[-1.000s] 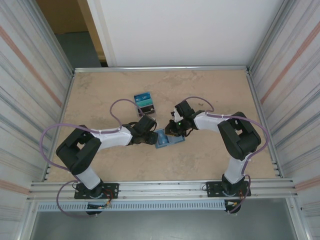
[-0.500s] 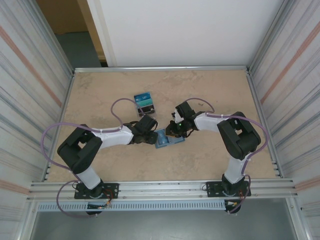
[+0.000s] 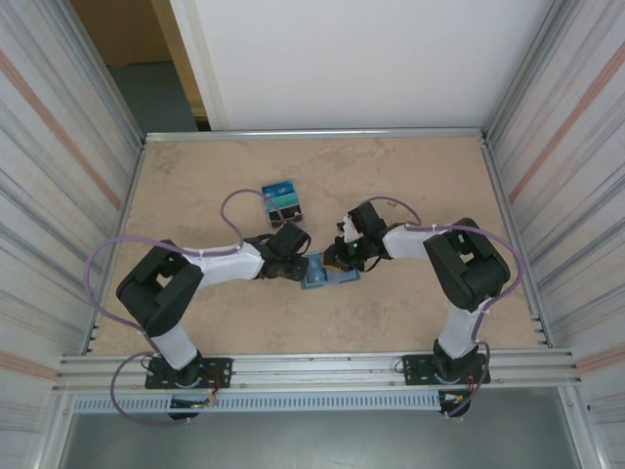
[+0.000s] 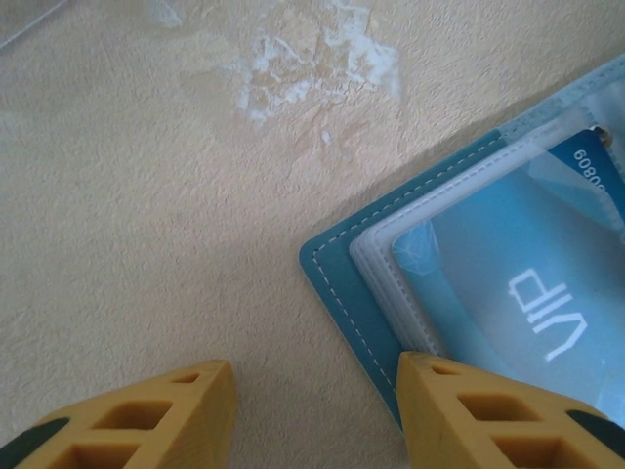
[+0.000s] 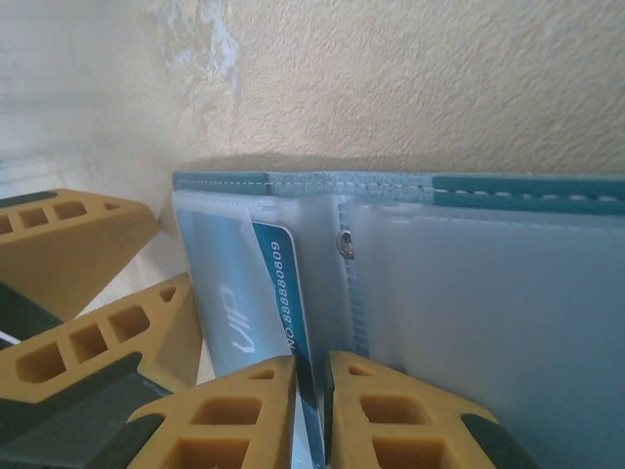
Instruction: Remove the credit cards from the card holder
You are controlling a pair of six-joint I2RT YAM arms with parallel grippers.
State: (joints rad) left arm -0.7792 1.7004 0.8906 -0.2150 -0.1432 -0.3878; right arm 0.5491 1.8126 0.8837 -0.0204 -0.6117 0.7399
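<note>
Right hand (image 5: 311,391) is almost closed, pinching the edge of a blue VIP card (image 5: 234,293) that sits partly in a clear pocket of the card holder (image 5: 508,191) — it lies open on the tabletop (image 3: 410,176) between both arms. Left hand (image 4: 312,415) is half open and grips nothing, with one finger over the holder's corner. More credit cards (image 3: 282,200) lie stacked further back — well apart.

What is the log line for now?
left gripper: open, at holder corner | right gripper: shut on card | holder: open, flat

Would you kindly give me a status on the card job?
Right gripper shut on VIP card in card holder pocket. Left gripper open at holder's corner. Loose cards beyond, nothing blocking.
</note>
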